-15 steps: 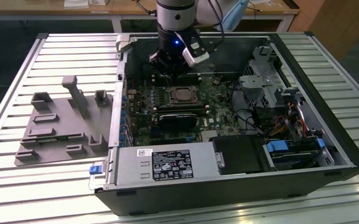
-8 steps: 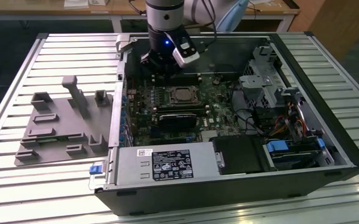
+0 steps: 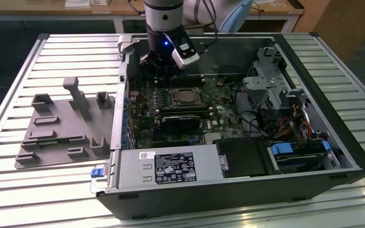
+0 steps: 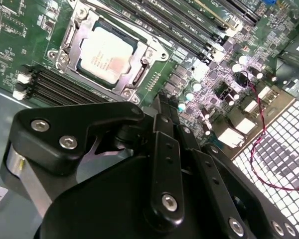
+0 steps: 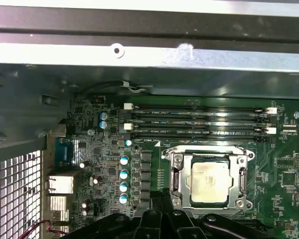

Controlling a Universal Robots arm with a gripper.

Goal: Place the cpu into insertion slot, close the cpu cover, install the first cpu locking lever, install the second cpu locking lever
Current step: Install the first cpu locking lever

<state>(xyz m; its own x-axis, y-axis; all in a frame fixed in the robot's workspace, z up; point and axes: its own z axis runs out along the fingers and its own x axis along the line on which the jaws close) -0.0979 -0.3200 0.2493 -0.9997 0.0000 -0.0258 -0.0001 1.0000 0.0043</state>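
cpu (image 5: 208,182) top silver-grey, faint pale print. cpu cover (image 5: 183,184) silvery. board (image 5: 154,124) green, memory slots (image 5: 194,122) black with white clips. gripper (image 4: 164,107) black, silver screw heads. case (image 3: 233,199) black. psu (image 3: 163,166) silver, black label. desk (image 3: 17,190) white, slatted. fixture tray (image 3: 49,137) grey. wire (image 4: 259,124) red.

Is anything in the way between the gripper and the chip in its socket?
Nothing visible. In the second wrist view the chip lies framed by the flat metal cover, and the gripper hangs just off one corner, with only bare circuit board between.
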